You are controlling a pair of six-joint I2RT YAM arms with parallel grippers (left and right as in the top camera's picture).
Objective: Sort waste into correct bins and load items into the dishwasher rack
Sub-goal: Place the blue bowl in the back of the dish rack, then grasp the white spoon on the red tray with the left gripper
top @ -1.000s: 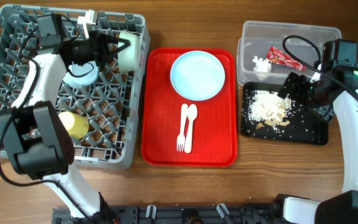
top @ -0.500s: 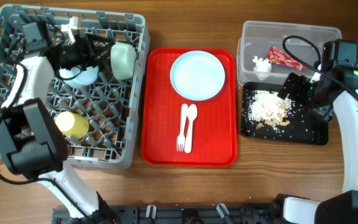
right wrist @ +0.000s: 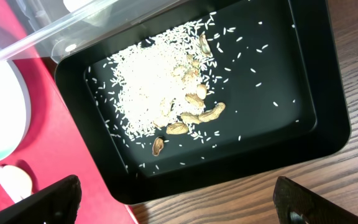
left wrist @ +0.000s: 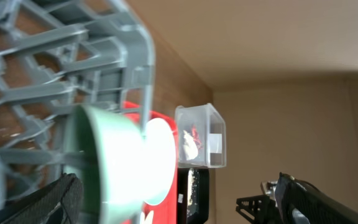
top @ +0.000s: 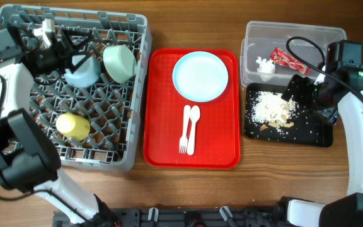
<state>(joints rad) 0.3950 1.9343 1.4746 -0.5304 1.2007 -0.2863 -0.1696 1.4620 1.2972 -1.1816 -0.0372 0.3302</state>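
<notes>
The grey dishwasher rack (top: pixel 17 135) holds a pale green bowl (top: pixel 120 63) on its side, a pale blue bowl (top: pixel 82 70) and a yellow cup (top: pixel 72 126). My left gripper (top: pixel 60 49) is open at the rack's back left, just left of the bowls and holding nothing. The left wrist view shows the green bowl (left wrist: pixel 117 162) ahead of the spread fingers (left wrist: pixel 45 202). A blue plate (top: pixel 200 76), fork (top: pixel 183 131) and spoon (top: pixel 193 120) lie on the red tray (top: pixel 162 145). My right gripper (top: pixel 293 93) hangs open over the black tray (right wrist: pixel 328 124) of rice crumbs (right wrist: pixel 157 93).
The clear tub (top: pixel 320 38) behind the black tray holds a red wrapper (top: pixel 287 58) and a white tissue (top: pixel 263 65). A few peanuts (right wrist: pixel 197 115) lie among the rice. Bare wood (top: pixel 188 195) runs along the front edge.
My left gripper opened, let go of the green bowl and drew back left across the rack. The bowl now rests beside the blue bowl. The right arm has not moved.
</notes>
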